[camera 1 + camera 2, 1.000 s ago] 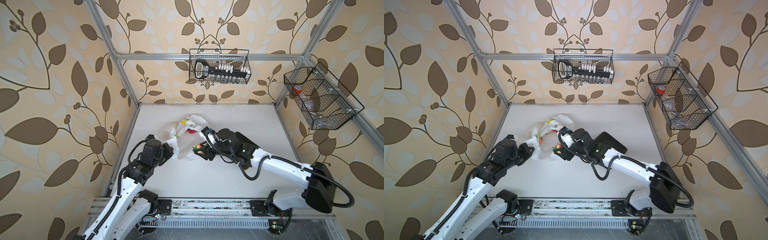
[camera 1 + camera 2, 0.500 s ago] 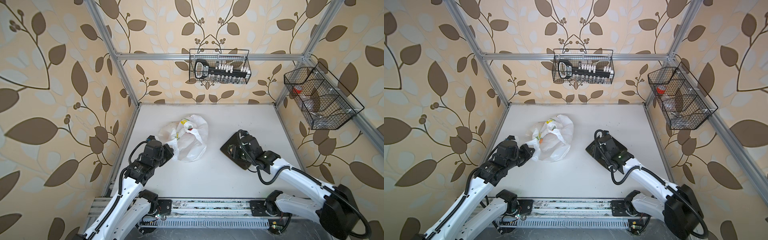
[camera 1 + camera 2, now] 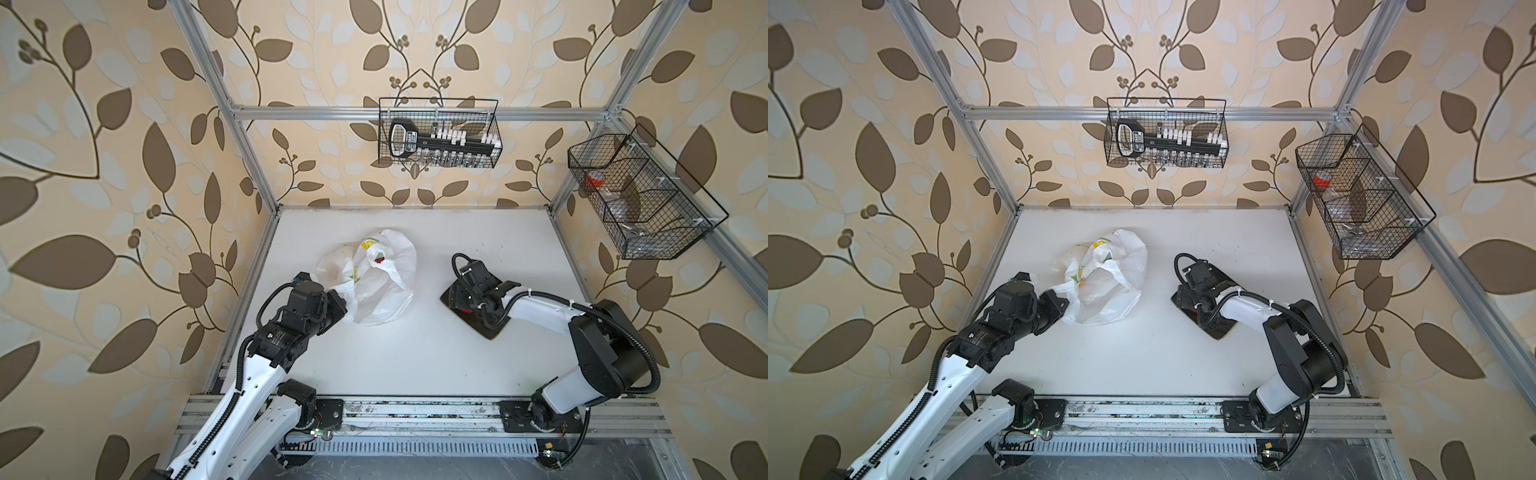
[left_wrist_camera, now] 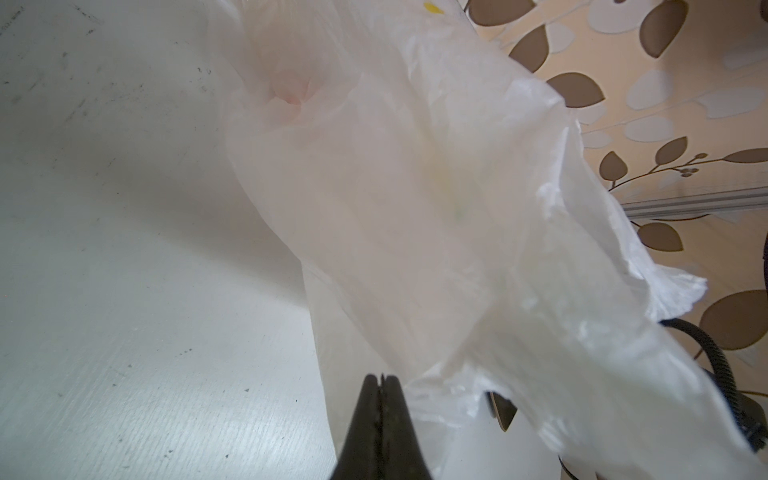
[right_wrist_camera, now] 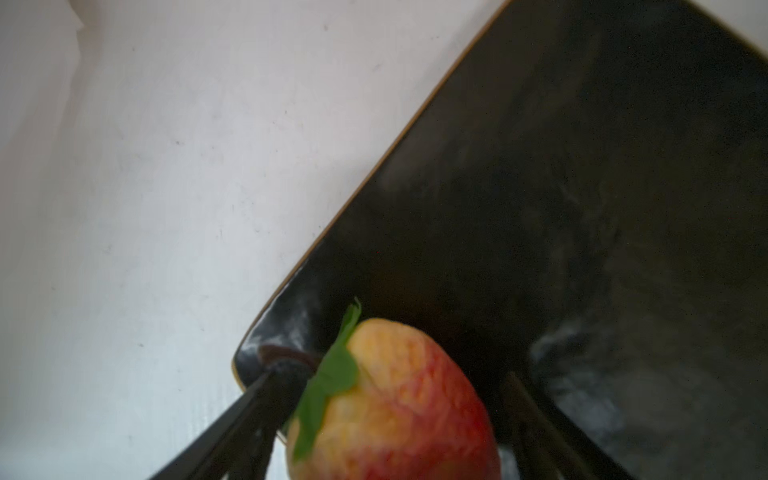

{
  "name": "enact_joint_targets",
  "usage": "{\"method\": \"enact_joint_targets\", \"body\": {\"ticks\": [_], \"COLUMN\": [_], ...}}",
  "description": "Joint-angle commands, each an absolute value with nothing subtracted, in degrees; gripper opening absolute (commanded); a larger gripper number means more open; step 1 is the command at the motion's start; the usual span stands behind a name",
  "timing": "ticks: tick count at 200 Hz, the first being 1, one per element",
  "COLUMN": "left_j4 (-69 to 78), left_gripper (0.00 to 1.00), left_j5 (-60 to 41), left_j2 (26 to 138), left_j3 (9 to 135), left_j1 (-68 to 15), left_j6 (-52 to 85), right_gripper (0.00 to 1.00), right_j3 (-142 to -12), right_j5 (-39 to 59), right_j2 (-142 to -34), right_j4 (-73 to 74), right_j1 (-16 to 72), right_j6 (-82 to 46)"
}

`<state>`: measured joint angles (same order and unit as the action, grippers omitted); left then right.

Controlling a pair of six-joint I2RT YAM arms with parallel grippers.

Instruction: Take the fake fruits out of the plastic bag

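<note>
Overhead, in both top views, the plastic bag [image 3: 374, 286] [image 3: 1108, 291] lies crumpled left of the tabletop's [image 3: 415, 365] middle, with a red fake fruit [image 3: 380, 260] showing in its mouth. The dark plate [image 3: 492, 328] sits nearer the right edge. From the left wrist, the left gripper [image 4: 380, 384] is pressed together, pinching the bag's edge. From the right wrist, the right gripper [image 5: 399, 372] stands apart around a red-yellow fruit [image 5: 399, 415] resting on the plate's corner.

Your left gripper [image 4: 380, 379] has its fingers [image 4: 365, 419] pressed together on the edge of the crinkly white plastic bag [image 4: 415, 208], which drapes above the pale worktop [image 4: 124, 249]. A faint pink shape [image 4: 286, 93] shows through the film.
</note>
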<state>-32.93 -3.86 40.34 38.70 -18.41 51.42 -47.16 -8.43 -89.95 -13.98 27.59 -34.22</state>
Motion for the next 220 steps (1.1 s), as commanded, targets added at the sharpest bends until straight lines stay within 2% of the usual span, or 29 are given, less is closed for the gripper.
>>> {"method": "enact_joint_targets", "body": {"ticks": [1,33,59,83,95,125,138,173,192,199,208,220], "left_j4": [-33.88,-33.85,-33.75,-33.82,-33.93,-34.78,-35.17,-38.34,-41.06,-42.12,-43.58,-45.17], "left_gripper": [0.0,0.0,0.0,0.02,0.06,0.27,0.38,0.65,0.81,0.86,0.98,0.99], "left_j5": [-2.45,-2.71,-3.06,-3.5,-3.55,-3.48,-3.41,-4.11,-5.03,-5.27,-5.45,-5.37], "left_j2": [39.73,39.73,39.29,39.21,39.11,38.38,37.79,36.31,36.04,36.19,36.66,37.86], "left_j3": [41.15,41.1,40.83,40.82,40.87,41.31,41.39,43.39,45.55,46.48,48.04,50.31], "left_j1": [-18.67,-18.72,-18.72,-18.7,-18.68,-18.68,-18.73,-18.71,-18.74,-18.7,-18.68,-18.68], "left_j6": [50.58,50.62,50.62,50.31,50.27,50.18,50.03,47.64,44.94,43.46,41.25,37.6], "right_gripper": [0.94,0.97,0.96,0.98,0.97,0.93,0.85,0.41,0.22,0.17,0.11,0.07], "right_j3": [-49.25,-49.7,-48.84,-50.79,-53.53,-59.99,-61.78,-66.99,-68.65,-69.02,-69.4,-69.69], "right_j5": [-8.88,-5.54,0.52,0.71,0.33,-1.31,-3.99,-5.75,-2.65,-1.71,-0.39,0.79], "right_j2": [-86.99,-76.64,-70.0,-70.64,-73.0,-81.97,-85.73,-92.11,-93.34,-93.62,-93.77,-93.68], "right_j4": [-16.36,-16.63,-8.94,-3.49,-2.26,0.87,3.3,5.02,4.68,4.5,4.4,4.39], "right_j1": [27.35,28.48,36.03,43.6,45.87,48.63,48.97,49.04,49.07,49.11,49.13,49.26], "right_j6": [-33.61,-28.15,-16.7,-8.75,-6.59,-4.67,-5.28,-7.19,-7.88,-8.21,-8.55,-9.11]}}
